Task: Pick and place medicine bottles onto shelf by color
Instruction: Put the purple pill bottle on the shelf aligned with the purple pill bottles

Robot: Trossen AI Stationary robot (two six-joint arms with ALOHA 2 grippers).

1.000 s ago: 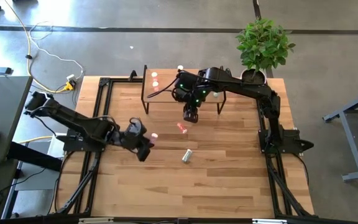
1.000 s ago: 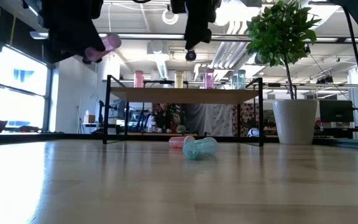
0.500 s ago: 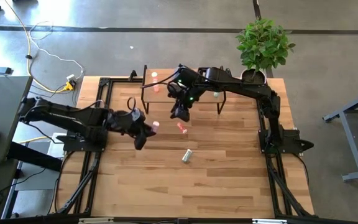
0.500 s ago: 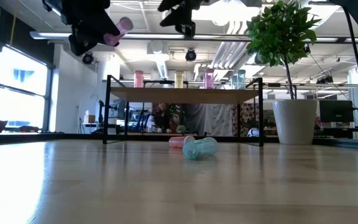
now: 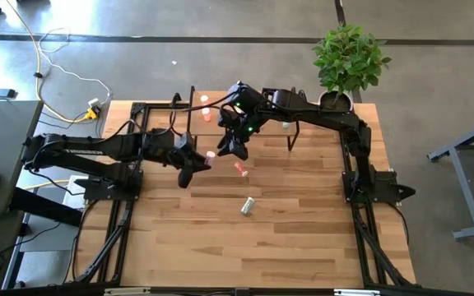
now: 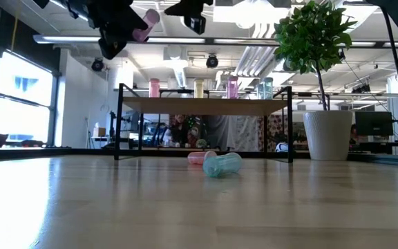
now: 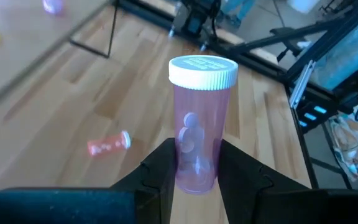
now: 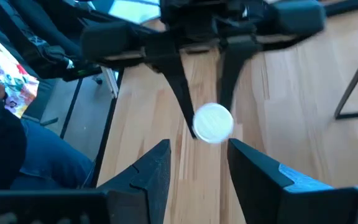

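Observation:
My left gripper (image 5: 194, 164) is shut on a pink medicine bottle (image 5: 210, 154) with a white cap and holds it in the air left of the shelf's front. My right gripper (image 5: 230, 150) hangs open just right of that bottle, with its fingers (image 8: 160, 165) pointing at the bottle's cap (image 8: 213, 122) and nothing between them. The shelf (image 6: 206, 104) stands at the far edge and bears several upright bottles. A red-orange bottle (image 5: 241, 169) and a pale green bottle (image 5: 248, 205) lie on their sides on the table. My left gripper pinches the pink bottle's lower half (image 7: 194, 171) between its two fingers, which come from the table's left. The bottle stands across the fingers, cap end (image 7: 202, 70) toward the wrist camera's side. It is lifted clear of the table, cap tilted upward (image 6: 146, 21).
A potted plant (image 5: 348, 62) stands at the table's far right corner. Black frame rails (image 5: 130, 205) run along both sides of the table. The near half of the tabletop (image 5: 245, 255) is bare wood.
My left gripper has carried the pink bottle up and toward the far edge, nearer the shelf, rolling so that the cap points more toward the right gripper. My right gripper has tipped up from pointing down and swung toward the table's left, facing the bottle.

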